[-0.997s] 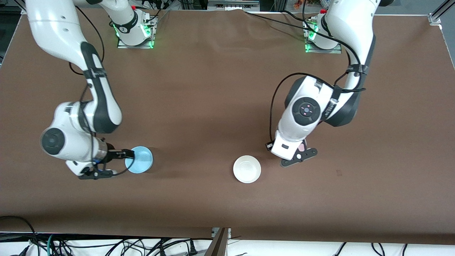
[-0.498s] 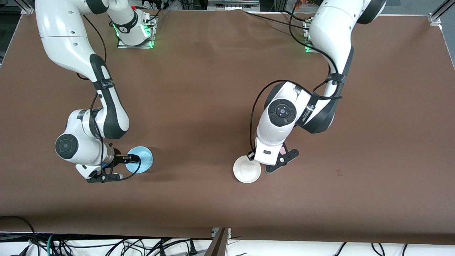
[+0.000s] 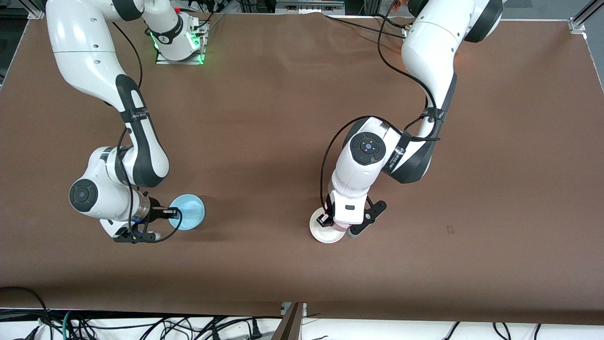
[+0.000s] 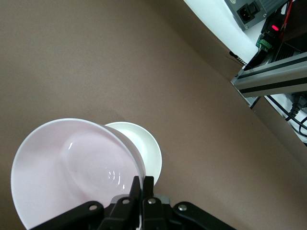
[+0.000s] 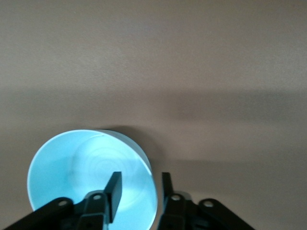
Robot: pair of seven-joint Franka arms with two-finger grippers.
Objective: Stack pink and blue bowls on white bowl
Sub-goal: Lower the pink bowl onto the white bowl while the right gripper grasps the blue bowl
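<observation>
My left gripper is shut on the rim of the pale pink bowl and holds it tilted just over the white bowl. In the front view the left hand covers most of the white bowl, which sits on the table, and hides the pink bowl almost fully. The sky blue bowl sits on the table toward the right arm's end. My right gripper is open and straddles the blue bowl's rim, one finger inside and one outside; it also shows in the front view.
The brown table cloth is bare between the two bowls and toward the bases. Cables hang along the table edge nearest the front camera.
My left arm has carried the pink bowl from beside the white bowl to over it. My right gripper has come down to the blue bowl's rim and partly closed.
</observation>
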